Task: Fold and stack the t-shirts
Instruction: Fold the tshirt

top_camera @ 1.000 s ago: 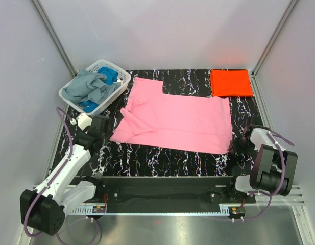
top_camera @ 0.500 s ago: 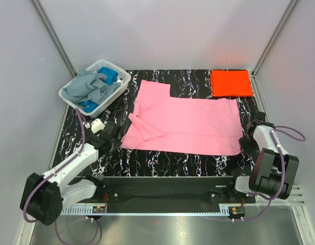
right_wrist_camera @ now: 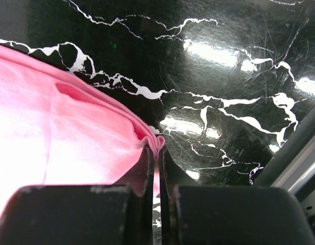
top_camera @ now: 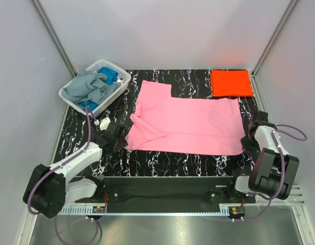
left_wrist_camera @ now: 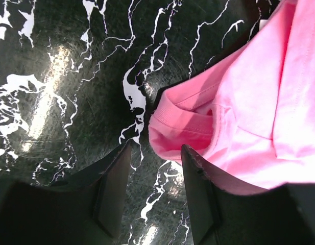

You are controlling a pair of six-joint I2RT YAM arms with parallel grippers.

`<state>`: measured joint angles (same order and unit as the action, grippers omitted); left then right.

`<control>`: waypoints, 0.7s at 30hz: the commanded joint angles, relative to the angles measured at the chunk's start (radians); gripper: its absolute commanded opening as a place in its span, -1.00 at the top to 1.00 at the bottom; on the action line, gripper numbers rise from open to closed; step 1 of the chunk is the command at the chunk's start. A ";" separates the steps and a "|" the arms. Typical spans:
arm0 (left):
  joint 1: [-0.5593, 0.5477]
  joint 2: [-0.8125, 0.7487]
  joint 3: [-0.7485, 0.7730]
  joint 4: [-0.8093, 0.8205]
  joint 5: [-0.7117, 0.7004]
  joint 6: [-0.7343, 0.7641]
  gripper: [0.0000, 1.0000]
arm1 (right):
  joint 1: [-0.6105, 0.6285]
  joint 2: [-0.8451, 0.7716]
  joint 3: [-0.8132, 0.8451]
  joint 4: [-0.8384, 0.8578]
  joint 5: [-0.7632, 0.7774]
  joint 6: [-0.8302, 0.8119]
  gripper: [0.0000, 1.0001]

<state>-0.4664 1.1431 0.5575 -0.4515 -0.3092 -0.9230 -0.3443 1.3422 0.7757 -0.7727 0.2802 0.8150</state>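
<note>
**Pink shirt held at one corner, second corner not yet taken**

The pink t-shirt (top_camera: 185, 125) lies spread flat in the middle of the black marbled table (top_camera: 198, 161). It looks light, soft and limp. It will sag and crease wherever it is not supported, so I judge it best to take it at two corners or hems together and keep it stretched between them.

The right gripper (right_wrist_camera: 156, 150) is clenched on a thin fold of the hem at the shirt's 4 o'clock corner. The left gripper (left_wrist_camera: 156, 153) stands at the 8 o'clock corner with its jaws apart. The ribbed sleeve cuff lies at their mouth, not pinched. This thicker cuff seems a good place to grip, as it should slip less than the single cloth.

Count: one pink shirt; one orange-red t-shirt (top_camera: 231, 82), already folded, at 1 o'clock; one white lattice basket (top_camera: 124, 77) at 10 o'clock. In it are one grey-blue shirt (top_camera: 86, 88) and some blue cloth (top_camera: 110, 75). Whether the blue cloth is one shirt or more, I cannot tell.
</note>
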 commanded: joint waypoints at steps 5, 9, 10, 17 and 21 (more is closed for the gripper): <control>-0.006 -0.077 0.054 -0.039 -0.070 0.116 -0.04 | -0.015 0.008 0.013 0.030 0.036 -0.037 1.00; -0.009 -0.150 -0.010 0.065 0.040 0.194 0.03 | -0.018 0.008 0.014 0.042 0.037 -0.046 1.00; -0.009 -0.169 -0.030 0.091 0.100 0.211 0.05 | -0.019 0.012 0.013 0.044 0.037 -0.053 1.00; 0.031 -0.244 -0.151 0.211 0.206 0.214 0.24 | -0.033 0.044 0.022 0.056 0.031 -0.076 1.00; 0.144 -0.253 -0.180 0.237 0.280 0.184 0.29 | -0.045 0.054 0.028 0.061 0.031 -0.089 1.00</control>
<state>-0.3809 0.9043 0.3779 -0.2970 -0.1101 -0.7292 -0.3763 1.3907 0.7757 -0.7311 0.2790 0.7483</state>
